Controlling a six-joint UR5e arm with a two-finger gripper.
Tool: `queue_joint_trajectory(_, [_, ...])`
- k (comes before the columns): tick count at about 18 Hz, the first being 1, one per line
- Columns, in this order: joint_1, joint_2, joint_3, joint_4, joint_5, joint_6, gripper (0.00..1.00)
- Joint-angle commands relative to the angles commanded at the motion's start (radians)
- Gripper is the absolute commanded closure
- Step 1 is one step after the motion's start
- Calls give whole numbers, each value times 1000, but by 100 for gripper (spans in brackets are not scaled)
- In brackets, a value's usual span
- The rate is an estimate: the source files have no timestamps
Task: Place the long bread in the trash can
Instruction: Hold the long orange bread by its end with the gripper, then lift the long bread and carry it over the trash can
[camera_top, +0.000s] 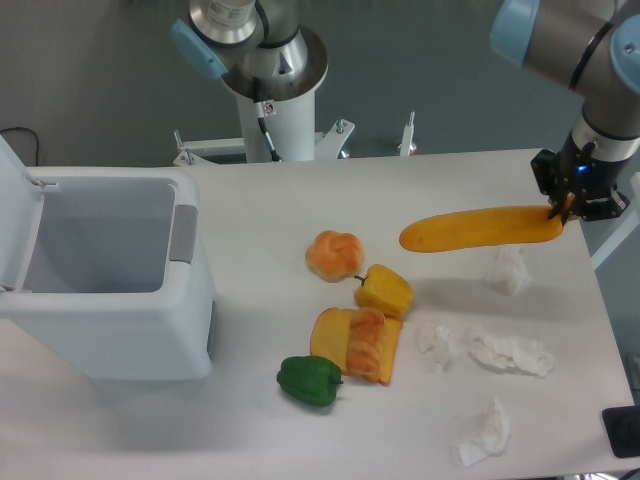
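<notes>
The long bread (478, 228) is an orange-yellow loaf held level above the right side of the table. My gripper (562, 212) is shut on its right end, with the rest of the loaf sticking out to the left. The trash can (110, 330) is a boxy white-grey bin at the table's left, its lid swung open and its inside bare. A grey tab (184, 232) sits on its right rim. The bread hangs well to the right of the can.
A round knotted bun (334, 254), a yellow pepper (385, 290), a croissant on a yellow slice (358, 344) and a green pepper (309, 380) lie mid-table. Crumpled white paper (508, 352) is scattered at the right, below the bread. The arm's base (280, 100) stands behind.
</notes>
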Motion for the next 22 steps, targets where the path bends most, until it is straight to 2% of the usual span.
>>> queue_joint_trajectory(6, [-2,43,-3,-3,-2,-2,100])
queue_joint_trajectory(13, [-6,165,-25,-11,-2,-64,100])
queue_joint_trajectory(18, [-78,262,-26,-18,-8,-230,100])
queue_joint_trajectory(22, [-167,282,-32,-17,-14,-368,100])
